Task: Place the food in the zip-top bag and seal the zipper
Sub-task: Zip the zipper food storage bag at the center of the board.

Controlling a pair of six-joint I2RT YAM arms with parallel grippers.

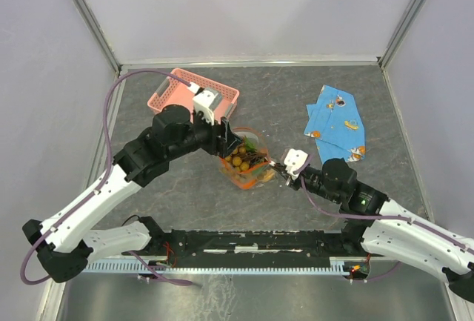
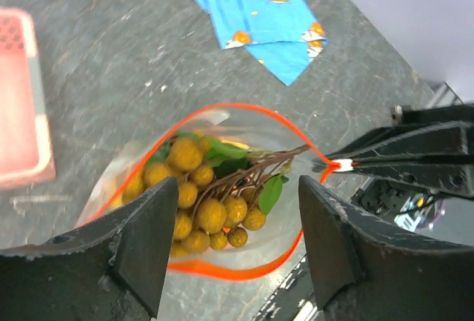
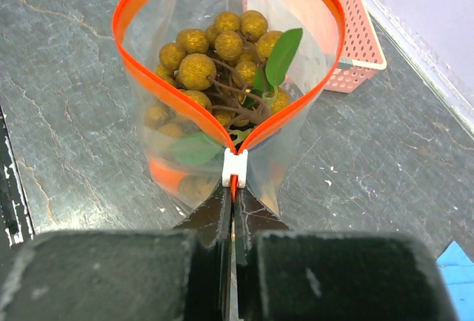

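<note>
Clear bag [image 3: 285, 150] upright, red zipper [image 3: 342, 24] gaping open, white slider [image 3: 234, 167] at near end; grape bunch [image 3: 222, 54] inside.

One clear crinkly zip-top bag [image 3: 292, 150], one brownish-yellow grape bunch [image 3: 215, 54], one pink lattice basket [image 1: 174, 98], one blue printed cloth [image 1: 337, 121]

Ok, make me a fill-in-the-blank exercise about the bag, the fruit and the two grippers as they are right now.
1. The grape bunch lies inside the zip-top bag, whose mouth is ___.
2. The right gripper is shut on the zipper beside its ___ slider.
3. The left gripper hovers above the bag and grips ___.
4. The lattice basket is ___ in colour.
Missing words: open; white; nothing; pink.
</note>
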